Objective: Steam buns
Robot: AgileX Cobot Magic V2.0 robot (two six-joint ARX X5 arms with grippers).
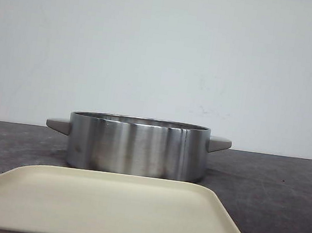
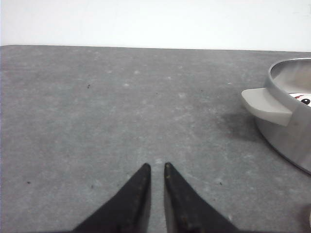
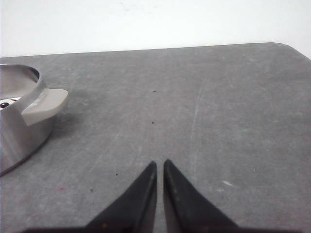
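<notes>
One stainless steel pot (image 1: 136, 146) with two grey side handles sits on a dark grey table (image 1: 283, 196), behind one cream rectangular tray (image 1: 98, 206). Inside the pot, slivers of white buns (image 2: 301, 98) with black panda markings show over the rim in both wrist views; their number cannot be counted. The left gripper (image 2: 156, 169) and the right gripper (image 3: 160, 165) each hover over bare table beside the pot, fingers nearly together, holding nothing.
</notes>
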